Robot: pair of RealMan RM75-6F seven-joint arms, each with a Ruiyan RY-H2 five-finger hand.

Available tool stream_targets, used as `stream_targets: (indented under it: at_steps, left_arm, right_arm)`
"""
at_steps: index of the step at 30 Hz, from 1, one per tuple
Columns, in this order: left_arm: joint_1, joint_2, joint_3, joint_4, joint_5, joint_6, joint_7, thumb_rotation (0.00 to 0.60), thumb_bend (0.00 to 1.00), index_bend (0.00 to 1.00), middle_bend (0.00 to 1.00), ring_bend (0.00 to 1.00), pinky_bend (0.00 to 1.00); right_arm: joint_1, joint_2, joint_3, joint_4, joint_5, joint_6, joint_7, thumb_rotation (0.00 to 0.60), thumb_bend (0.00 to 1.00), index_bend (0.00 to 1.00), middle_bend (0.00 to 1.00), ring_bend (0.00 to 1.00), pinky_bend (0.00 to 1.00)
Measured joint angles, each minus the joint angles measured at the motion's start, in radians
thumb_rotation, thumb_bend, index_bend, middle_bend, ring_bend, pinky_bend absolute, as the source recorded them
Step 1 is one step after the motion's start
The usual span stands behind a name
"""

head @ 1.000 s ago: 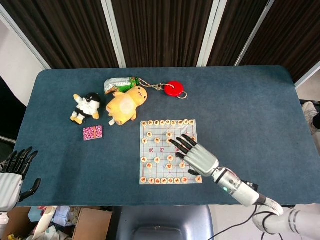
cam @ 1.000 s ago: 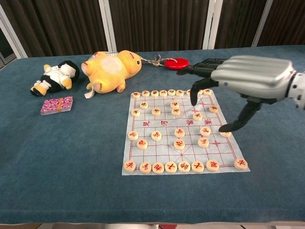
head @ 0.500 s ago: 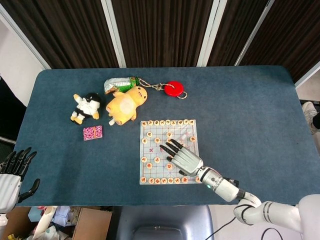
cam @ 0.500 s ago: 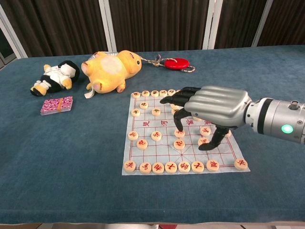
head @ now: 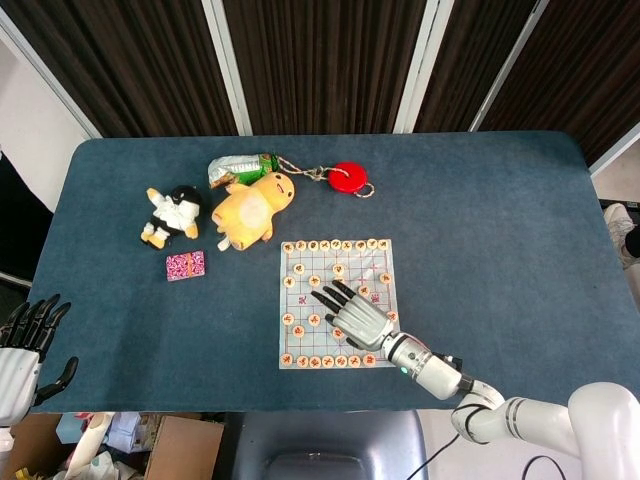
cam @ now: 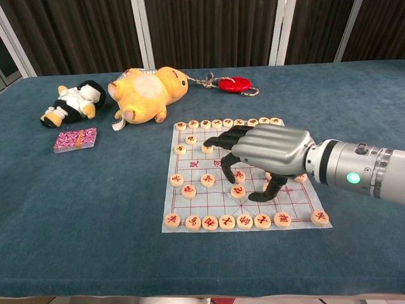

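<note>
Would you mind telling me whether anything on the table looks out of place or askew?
Both soft toys are toppled: the yellow plush lies on its back and the small black-and-white doll on its back. The chess board lies flat, several pieces scattered mid-board under the right robot hand.

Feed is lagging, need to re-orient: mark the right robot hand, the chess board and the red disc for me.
right robot hand [cam: 269, 151], chest view, back of the silver palm.
chess board [cam: 190, 204], chest view, bare paper near left edge.
red disc [head: 347, 177], head view, middle of its top.
</note>
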Motion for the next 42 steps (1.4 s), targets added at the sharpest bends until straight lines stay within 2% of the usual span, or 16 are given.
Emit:
stream_targets:
  at_steps: [33, 38, 42]
  left_arm:
    - [0.004, 0.003, -0.003, 0.002, -0.004, 0.006, -0.004, 0.600, 0.38, 0.00, 0.00, 0.00, 0.03]
    - [0.004, 0.003, -0.004, 0.001, -0.005, 0.005, -0.004, 0.600, 0.38, 0.00, 0.00, 0.00, 0.03]
    - [0.004, 0.002, -0.004, 0.000, -0.006, 0.005, 0.002, 0.600, 0.38, 0.00, 0.00, 0.00, 0.03]
  right_arm:
    - [0.037, -0.023, -0.023, 0.007, 0.064, 0.005, -0.017, 0.600, 0.44, 0.64, 0.09, 0.00, 0.00]
    - [0.033, -0.004, -0.010, -0.016, 0.063, 0.046, -0.001, 0.600, 0.44, 0.64, 0.09, 0.00, 0.00]
    - [0.033, 0.004, 0.025, -0.018, 0.099, 0.057, 0.002, 0.600, 0.44, 0.64, 0.09, 0.00, 0.00]
